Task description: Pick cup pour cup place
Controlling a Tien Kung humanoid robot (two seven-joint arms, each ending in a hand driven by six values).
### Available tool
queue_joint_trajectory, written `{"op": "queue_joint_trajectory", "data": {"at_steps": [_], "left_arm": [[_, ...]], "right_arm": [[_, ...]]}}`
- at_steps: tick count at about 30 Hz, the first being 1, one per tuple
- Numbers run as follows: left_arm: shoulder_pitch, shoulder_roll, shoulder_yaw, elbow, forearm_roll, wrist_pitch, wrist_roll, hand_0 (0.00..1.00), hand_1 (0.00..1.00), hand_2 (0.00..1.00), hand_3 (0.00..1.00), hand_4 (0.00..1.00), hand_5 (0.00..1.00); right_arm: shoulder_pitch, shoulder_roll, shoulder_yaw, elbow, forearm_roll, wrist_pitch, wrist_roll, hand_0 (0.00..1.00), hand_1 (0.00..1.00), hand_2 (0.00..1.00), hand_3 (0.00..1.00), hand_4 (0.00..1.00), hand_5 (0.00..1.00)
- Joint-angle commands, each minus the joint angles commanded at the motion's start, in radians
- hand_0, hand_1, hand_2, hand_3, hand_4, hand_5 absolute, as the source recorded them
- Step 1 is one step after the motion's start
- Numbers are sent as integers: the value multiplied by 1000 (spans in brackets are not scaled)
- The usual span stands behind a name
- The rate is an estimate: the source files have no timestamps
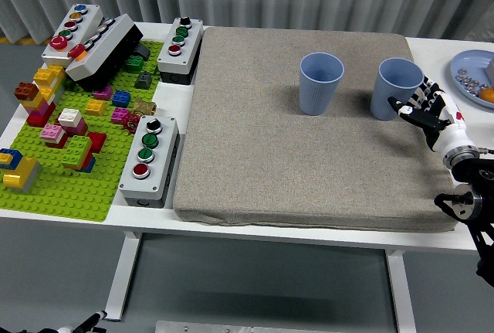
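Over at the right edge of the table, the right hand [429,110] sits just beside the right blue cup [397,88], fingers [413,102] loosely spread toward the cup's lower side, and it isn't holding anything; whether the fingertips actually touch the cup wall is hard to tell from this angle. That cup stands upright near the far right corner of the grey mat [305,124], and the left blue cup [320,83] stands upright too, a bit to its left on the same mat, the two clearly apart. Can't see into either cup well enough to say what's inside. Past the hand, at the far right edge of the white table [167,95], there's a blue plate [472,63] with some small bits and something orange on it, partly cut off by the frame. On the other side of the mat there's a grey button box [150,158] lying right against the mat's left edge, and another button box [181,49] further back. Left of those is a green brick baseplate [73,186] scattered with colourful bricks, and two more button boxes piled at the far left corner, one tilted over the other.
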Motion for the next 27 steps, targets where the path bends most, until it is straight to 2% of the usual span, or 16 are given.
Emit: {"op": "queue_joint_trajectory", "data": {"at_steps": [27], "left_arm": [[-2, 0, 9, 0, -1, 0, 1, 828, 838, 912, 817, 633, 998]], "right_arm": [[38, 13, -22, -62, 5, 8, 9, 920, 902, 982, 918, 798, 200]]}}
